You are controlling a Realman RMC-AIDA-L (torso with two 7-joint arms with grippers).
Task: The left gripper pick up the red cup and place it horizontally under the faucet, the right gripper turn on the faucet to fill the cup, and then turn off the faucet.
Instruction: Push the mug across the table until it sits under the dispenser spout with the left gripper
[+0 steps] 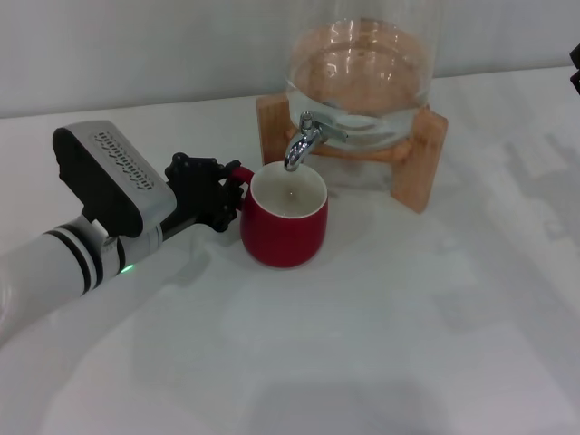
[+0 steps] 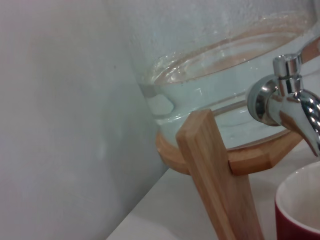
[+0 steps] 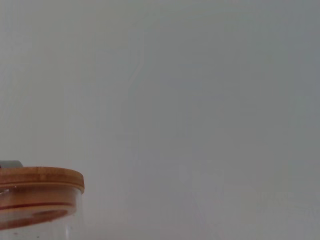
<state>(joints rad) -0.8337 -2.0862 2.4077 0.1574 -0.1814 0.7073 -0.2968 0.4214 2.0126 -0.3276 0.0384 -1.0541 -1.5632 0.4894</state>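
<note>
Currently, your left end effector [image 1: 220,195] clasps the red cup [image 1: 284,217] by its handle, holding it upright beneath the faucet [image 1: 306,139] for filling.

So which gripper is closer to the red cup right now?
Left. The left gripper is at the red cup's handle, under the faucet. The right gripper barely shows at the head view's far right edge, well away.

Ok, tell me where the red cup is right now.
In the head view the red cup stands upright on the white table, directly under the faucet spout, with the left gripper at its handle on the robot's left.
</note>
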